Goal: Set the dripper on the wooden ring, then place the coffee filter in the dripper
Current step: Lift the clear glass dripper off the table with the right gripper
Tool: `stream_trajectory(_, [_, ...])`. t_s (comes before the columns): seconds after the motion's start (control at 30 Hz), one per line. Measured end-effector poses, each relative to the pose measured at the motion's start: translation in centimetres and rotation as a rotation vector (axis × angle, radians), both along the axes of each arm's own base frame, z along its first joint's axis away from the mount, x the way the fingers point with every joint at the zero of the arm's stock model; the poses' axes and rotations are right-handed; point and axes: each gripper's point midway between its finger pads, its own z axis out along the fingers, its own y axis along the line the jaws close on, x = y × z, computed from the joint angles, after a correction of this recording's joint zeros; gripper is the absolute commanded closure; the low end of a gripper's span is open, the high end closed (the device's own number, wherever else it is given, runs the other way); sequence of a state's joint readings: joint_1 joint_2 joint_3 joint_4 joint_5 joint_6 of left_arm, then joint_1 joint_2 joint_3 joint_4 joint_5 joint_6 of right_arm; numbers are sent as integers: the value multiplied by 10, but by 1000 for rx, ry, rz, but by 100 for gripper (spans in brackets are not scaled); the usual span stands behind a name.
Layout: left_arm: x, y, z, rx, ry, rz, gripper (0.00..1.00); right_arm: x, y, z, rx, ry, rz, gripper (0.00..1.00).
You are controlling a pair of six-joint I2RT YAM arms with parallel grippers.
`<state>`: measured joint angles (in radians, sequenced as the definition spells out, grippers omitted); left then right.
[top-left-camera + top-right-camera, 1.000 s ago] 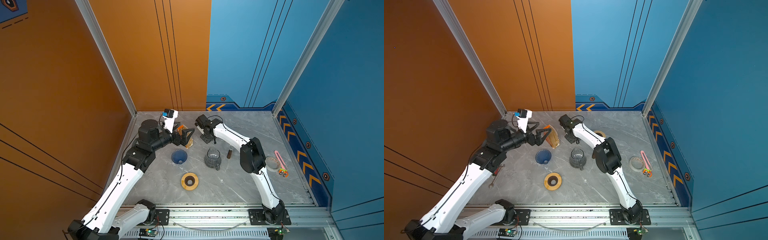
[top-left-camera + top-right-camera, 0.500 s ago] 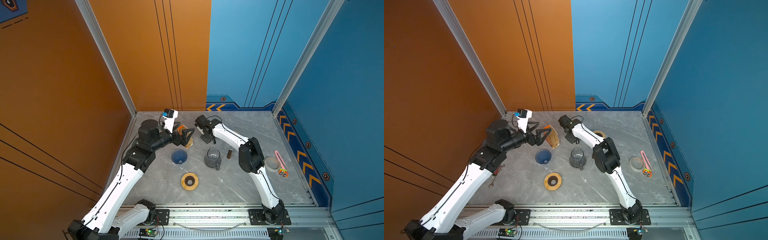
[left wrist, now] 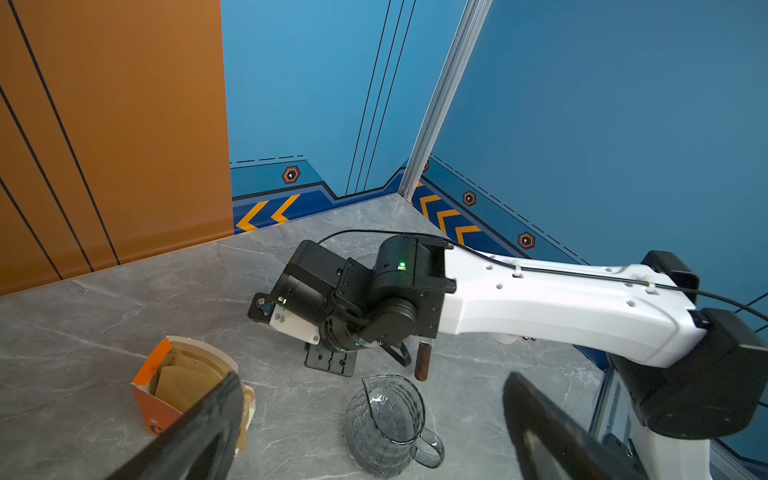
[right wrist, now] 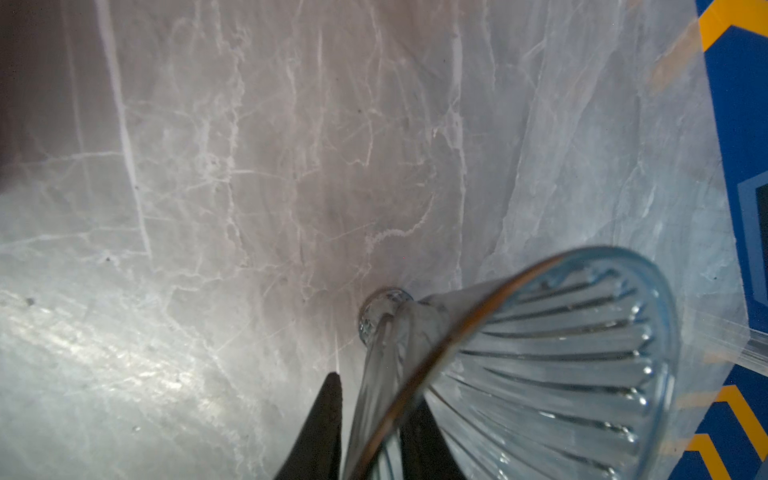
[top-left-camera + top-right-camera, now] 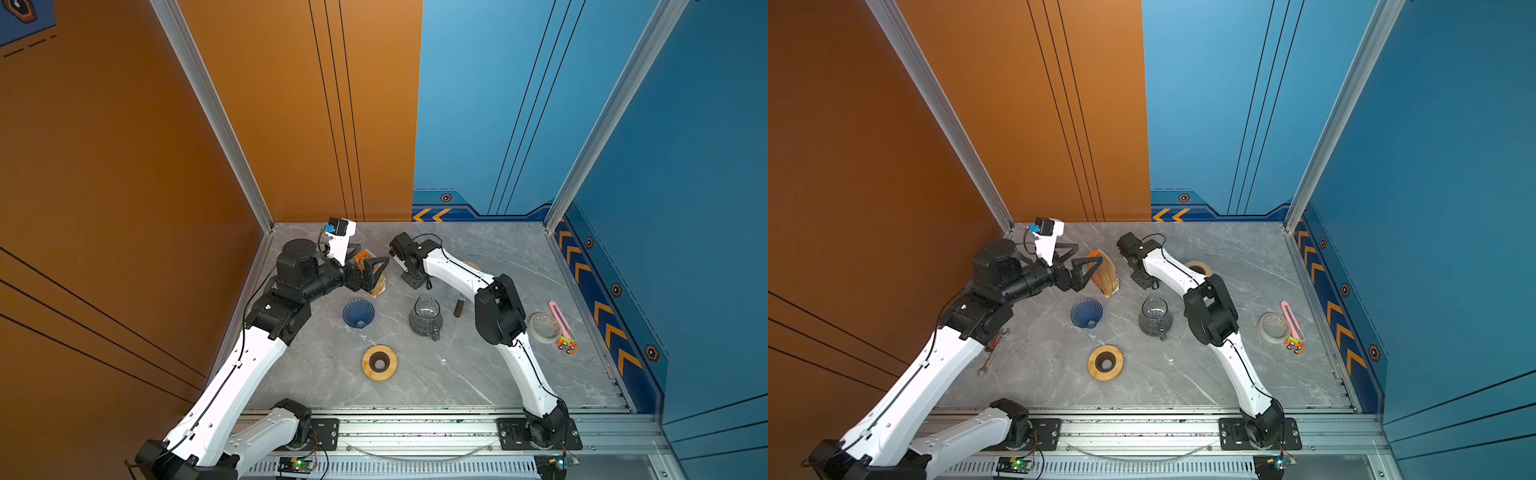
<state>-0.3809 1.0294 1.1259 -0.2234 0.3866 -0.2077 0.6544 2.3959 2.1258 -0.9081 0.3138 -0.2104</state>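
The blue ribbed glass dripper (image 5: 358,312) stands upright in front of the orange filter box (image 5: 1106,278). The box holds tan coffee filters (image 3: 187,380). My left gripper (image 5: 372,254) hovers wide open high above the table. In the left wrist view one finger (image 3: 208,415) crosses the box, and nothing sits between the jaws. In the right wrist view a second, clear dripper's ribbed wall (image 4: 540,353) runs between the two black fingers of my right gripper (image 4: 374,390), pinched there, with its tip on the table. In both top views the right gripper (image 5: 414,279) hangs low behind the pitcher, fingers hidden.
A glass pitcher (image 5: 424,318) stands mid-table, with a small brown cylinder (image 5: 458,307) beside it. A wooden ring (image 5: 379,362) lies nearer the front. A tape roll (image 5: 542,328), a pink cutter (image 5: 561,318) and a toy car (image 5: 566,345) sit at the right. A wrench (image 5: 992,351) lies under the left arm.
The right arm's elbow has edged slightly to the left. The left arm, the blue dripper and the filter box stay where they were.
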Motion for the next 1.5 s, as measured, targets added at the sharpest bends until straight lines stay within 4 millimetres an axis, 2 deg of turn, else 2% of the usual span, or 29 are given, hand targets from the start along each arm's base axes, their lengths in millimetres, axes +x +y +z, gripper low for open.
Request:
stream_trajectory(0.47, [0,0,0,0,0,-1,2,1,-1,3,-37,-22,9,83])
stream_trajectory(0.93, [-2,0,2,-3,-7,-1,2,3,3,15,-70,-65,35,85])
stream_trajectory(1.27, [-4,1,6,-7,-18,-1,2,4,3,50,-58,-124,41,86])
stream_trajectory(1.5, [-4,1,6,-8,-19,-1,2,3,3,57,-54,-129,42,86])
